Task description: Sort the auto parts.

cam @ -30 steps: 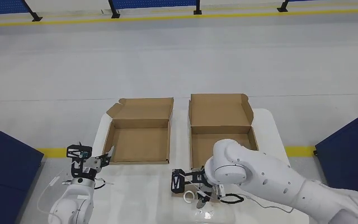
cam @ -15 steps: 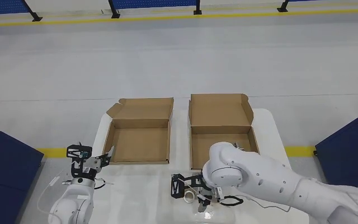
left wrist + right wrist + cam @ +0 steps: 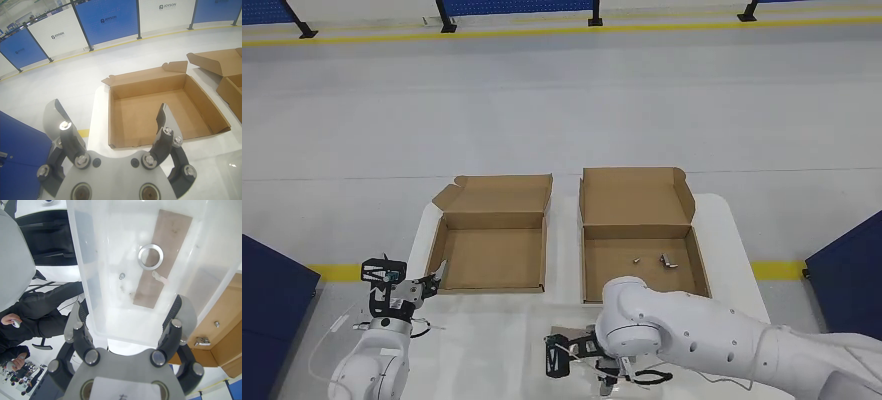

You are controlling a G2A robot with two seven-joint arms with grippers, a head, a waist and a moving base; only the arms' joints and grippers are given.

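Observation:
A clear plastic bin (image 3: 105, 262) lies under my right gripper (image 3: 128, 313), which is open, one finger outside the bin wall and one over the bin. In the bin are a metal ring (image 3: 150, 256), a small bolt (image 3: 122, 276) and a pale plastic piece (image 3: 159, 278). The right cardboard box (image 3: 642, 265) holds a metal bracket (image 3: 202, 341) and a nut (image 3: 217, 324). The left cardboard box (image 3: 160, 106) has nothing in it. My left gripper (image 3: 109, 108) is open at that box's near left corner, also seen from above (image 3: 430, 279).
Both boxes have their lids folded back at the far side. A brown pad (image 3: 164, 256) lies under the bin. The right arm (image 3: 682, 335) covers the table's near middle. A blue panel (image 3: 267, 300) stands left of the table.
The right arm has drawn back toward the table's near edge, uncovering the bracket and nut in the right box. The left arm has not moved.

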